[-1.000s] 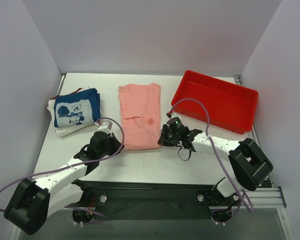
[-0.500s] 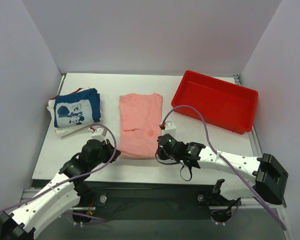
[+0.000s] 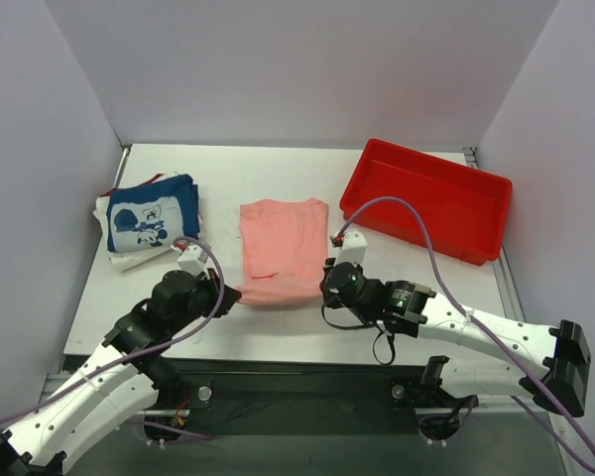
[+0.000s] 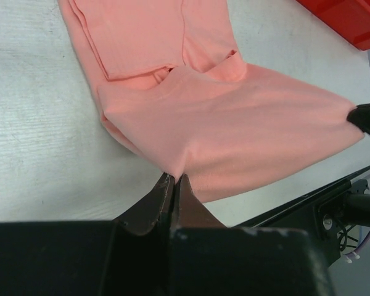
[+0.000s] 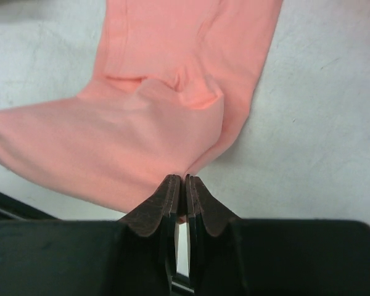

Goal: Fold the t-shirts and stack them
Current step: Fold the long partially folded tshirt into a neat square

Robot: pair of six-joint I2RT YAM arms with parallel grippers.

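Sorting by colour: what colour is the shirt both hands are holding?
The shirt is salmon pink, clearest in left wrist view.

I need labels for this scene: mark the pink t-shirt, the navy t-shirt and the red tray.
pink t-shirt (image 3: 283,233), top view, middle of the flat far part.
navy t-shirt (image 3: 144,223), top view, on its white print.
red tray (image 3: 426,203), top view, bare floor.

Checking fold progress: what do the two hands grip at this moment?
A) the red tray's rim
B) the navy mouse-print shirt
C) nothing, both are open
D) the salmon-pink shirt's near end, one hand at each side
D: each wrist view shows the left hand and the right hand pinched shut on the salmon-pink shirt, whose near end is raised between them.
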